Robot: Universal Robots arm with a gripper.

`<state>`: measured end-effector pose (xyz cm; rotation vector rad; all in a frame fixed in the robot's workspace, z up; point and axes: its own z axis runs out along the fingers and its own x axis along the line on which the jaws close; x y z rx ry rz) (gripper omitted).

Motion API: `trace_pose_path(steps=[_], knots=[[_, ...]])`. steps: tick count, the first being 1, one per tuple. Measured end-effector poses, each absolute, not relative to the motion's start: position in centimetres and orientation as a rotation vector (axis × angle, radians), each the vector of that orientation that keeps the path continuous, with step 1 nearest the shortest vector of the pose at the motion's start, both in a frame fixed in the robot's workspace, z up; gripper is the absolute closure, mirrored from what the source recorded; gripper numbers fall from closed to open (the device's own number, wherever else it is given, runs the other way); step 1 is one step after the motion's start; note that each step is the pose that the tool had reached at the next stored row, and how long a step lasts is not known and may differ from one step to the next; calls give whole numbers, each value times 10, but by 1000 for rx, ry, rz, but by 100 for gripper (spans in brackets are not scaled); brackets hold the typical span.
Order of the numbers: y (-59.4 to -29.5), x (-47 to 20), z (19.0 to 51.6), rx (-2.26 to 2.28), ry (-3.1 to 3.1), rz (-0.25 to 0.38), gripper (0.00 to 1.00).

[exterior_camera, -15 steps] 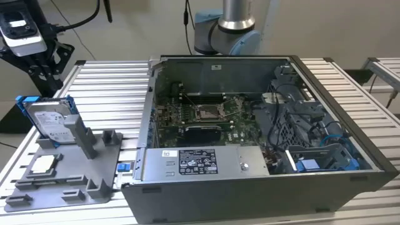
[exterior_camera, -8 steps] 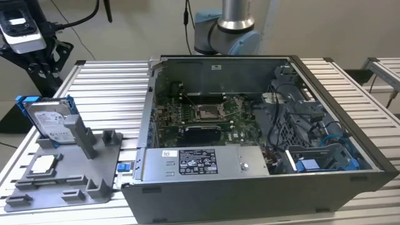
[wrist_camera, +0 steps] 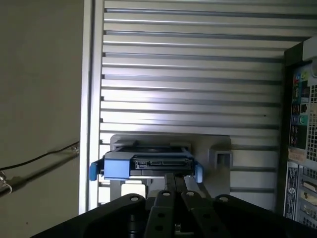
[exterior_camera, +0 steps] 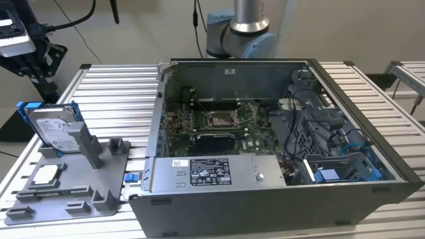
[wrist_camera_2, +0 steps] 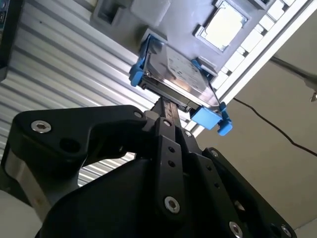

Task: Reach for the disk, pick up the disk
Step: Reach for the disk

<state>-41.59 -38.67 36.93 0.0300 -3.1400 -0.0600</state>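
The disk (exterior_camera: 53, 127), silver-grey with a white label and blue rails, stands on edge in a grey holder (exterior_camera: 99, 184) at the exterior view's left. Both wrist views look down on it: its top edge and connector show in the first wrist view (wrist_camera: 143, 163), its labelled face in the second (wrist_camera_2: 178, 74). My gripper (wrist_camera: 177, 177) hangs above the disk and apart from it, its black fingers (wrist_camera_2: 166, 106) close together with nothing between them, pointing at the disk's top edge.
A white-topped square chip (exterior_camera: 45, 174) lies on the same holder in front of the disk. An open computer case (exterior_camera: 265, 149) stands to the exterior view's right on the slatted aluminium table (exterior_camera: 119, 94). The table's edge runs just beyond the disk.
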Motion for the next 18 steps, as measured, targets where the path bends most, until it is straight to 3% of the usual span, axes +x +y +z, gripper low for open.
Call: trace_pose_path(steps=[18], knots=[[-387, -461, 368, 31, -3140, -60, 100]])
